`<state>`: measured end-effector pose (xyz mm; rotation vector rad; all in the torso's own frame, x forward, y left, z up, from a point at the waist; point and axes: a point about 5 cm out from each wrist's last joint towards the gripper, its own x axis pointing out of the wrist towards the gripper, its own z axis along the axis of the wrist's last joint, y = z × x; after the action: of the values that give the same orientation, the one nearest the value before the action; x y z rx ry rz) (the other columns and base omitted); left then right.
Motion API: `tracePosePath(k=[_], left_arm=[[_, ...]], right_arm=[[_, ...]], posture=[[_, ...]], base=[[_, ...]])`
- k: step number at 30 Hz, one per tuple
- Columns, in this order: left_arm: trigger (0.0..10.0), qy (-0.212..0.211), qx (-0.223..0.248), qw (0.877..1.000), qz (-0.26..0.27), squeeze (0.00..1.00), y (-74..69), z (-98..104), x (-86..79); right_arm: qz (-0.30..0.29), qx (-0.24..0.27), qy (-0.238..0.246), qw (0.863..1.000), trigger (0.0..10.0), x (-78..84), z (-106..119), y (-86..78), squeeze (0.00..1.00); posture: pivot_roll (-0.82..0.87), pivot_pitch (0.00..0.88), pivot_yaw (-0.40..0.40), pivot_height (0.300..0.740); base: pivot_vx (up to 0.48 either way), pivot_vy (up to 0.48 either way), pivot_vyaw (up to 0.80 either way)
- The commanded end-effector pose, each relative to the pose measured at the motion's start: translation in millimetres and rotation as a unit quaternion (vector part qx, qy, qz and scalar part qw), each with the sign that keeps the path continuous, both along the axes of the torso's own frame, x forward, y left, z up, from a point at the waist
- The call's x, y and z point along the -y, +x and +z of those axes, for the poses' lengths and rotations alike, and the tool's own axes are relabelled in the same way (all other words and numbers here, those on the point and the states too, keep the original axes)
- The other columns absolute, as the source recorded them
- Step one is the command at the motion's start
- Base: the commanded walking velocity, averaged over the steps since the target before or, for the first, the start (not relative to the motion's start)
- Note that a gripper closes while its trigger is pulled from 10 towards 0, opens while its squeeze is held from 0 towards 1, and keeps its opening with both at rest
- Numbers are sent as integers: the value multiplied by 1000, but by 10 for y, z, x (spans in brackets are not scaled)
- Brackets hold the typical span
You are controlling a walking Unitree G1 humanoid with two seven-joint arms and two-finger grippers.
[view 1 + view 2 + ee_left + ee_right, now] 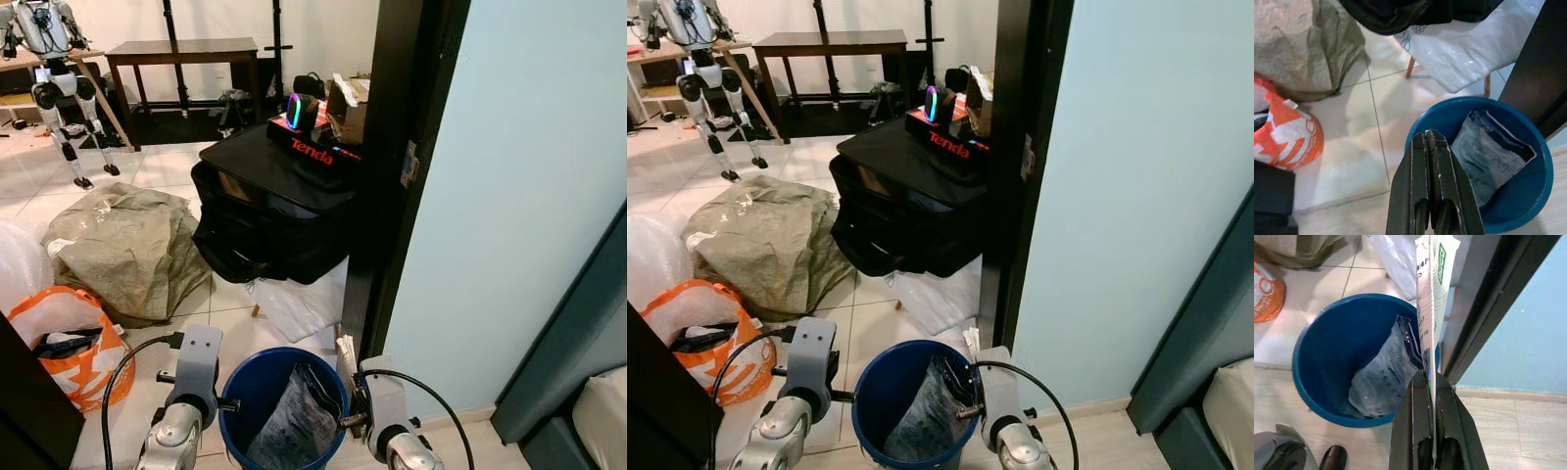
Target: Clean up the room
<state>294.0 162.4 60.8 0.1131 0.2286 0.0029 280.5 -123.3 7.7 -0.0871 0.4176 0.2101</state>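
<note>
A blue bucket [257, 384] stands on the floor right in front of me, between my two arms, with a crumpled grey plastic bag [294, 426] inside it. My right gripper [1428, 378] is shut on a flat white packet with green print [1433, 293]. It holds the packet upright on edge, just above the bucket's rim [1436, 355] on the door-frame side. My left gripper [1428, 135] is shut with nothing in it, hovering at the opposite rim [1415, 128], partly over the tiles.
A dark door frame [397, 176] and a pale blue wall rise close on the right. An orange bag [83, 367] and a beige sack [127, 245] lie to the left. A black case [265, 215] carrying a Tenda box [315, 149] and a white plastic sheet [299, 305] lie ahead.
</note>
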Motion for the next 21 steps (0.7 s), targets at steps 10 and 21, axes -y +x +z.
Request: tracePosePath(k=[10,21], left_arm=[[10000,12,-13,1000,-2,0,-39,-34,-50],[10000,14,-16,1000,0,0,-71,-32,-69]], right_arm=[[-1,-10,11,1000,10000,-37,-30,-30,0],[8,-10,15,1000,10000,-55,-7,5,0]], posture=[[86,114,-14,623],[93,126,-13,618]], base=[[0,0,0],[0,0,0]])
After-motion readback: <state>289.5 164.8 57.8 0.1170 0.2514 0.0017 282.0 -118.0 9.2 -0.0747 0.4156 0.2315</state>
